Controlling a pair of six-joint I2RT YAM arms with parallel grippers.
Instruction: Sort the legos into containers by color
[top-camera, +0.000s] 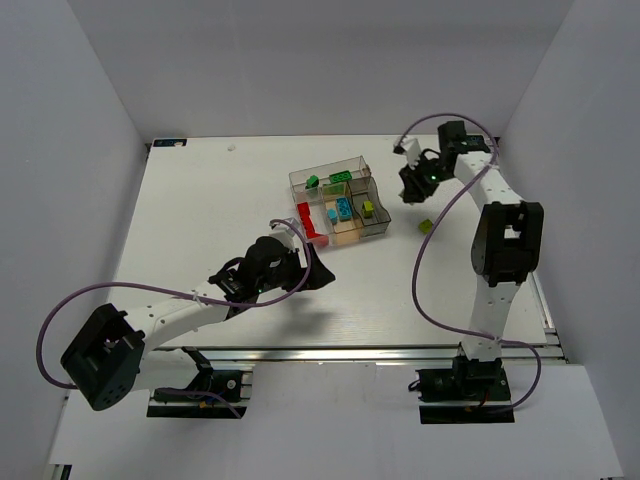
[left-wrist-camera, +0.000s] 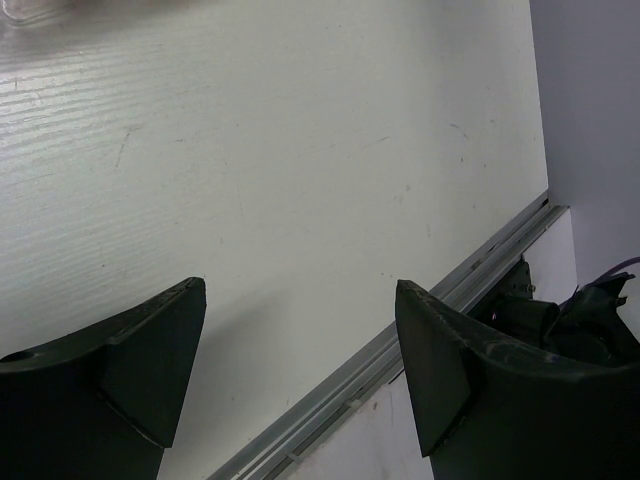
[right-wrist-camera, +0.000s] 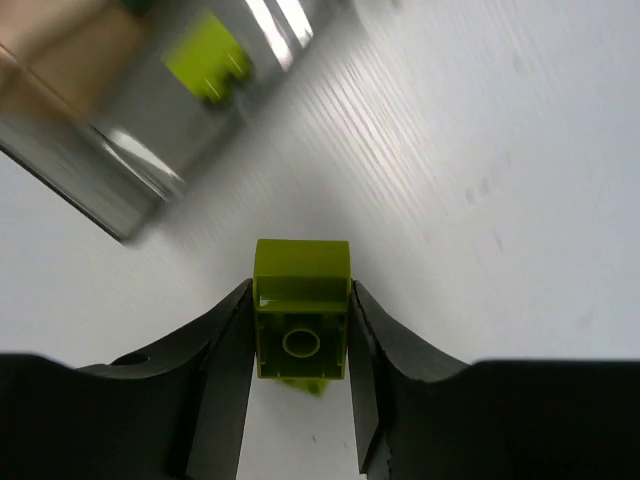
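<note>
1. Left arm (top-camera: 190, 305) lies low across the near table (top-camera: 200, 200), wrist aimed at the near corner of the containers (top-camera: 372, 232). Left gripper (left-wrist-camera: 300, 375) has its jaws wide apart with nothing between them, only bare tabletop under it. Looks parked there to keep out of the other arm's path.
2. Loose lime brick (top-camera: 425, 227) sits on the table just right of the containers, unsorted. Likely the next pick for the right side.
3. Containers are mid-table. Red bricks (top-camera: 305, 215) are in the left compartment, cyan bricks (top-camera: 341, 208) in the middle, a binned lime brick (top-camera: 368, 208) in the small right bin, and dark green bricks (top-camera: 336, 180) in the larger back bin. The colours are kept separate.
4. Right arm (top-camera: 505, 245) rises from its base and folds at the elbow, wrist tipped down toward the containers. Right gripper (top-camera: 413, 188) is clamped on the held lime brick (right-wrist-camera: 301, 310), pads on opposite side walls and the hollow underside facing the wrist camera. The brick is beside the containers' right wall, not yet over it. Side grip suits a straight drop, and the lime bin is the closest compartment.
</note>
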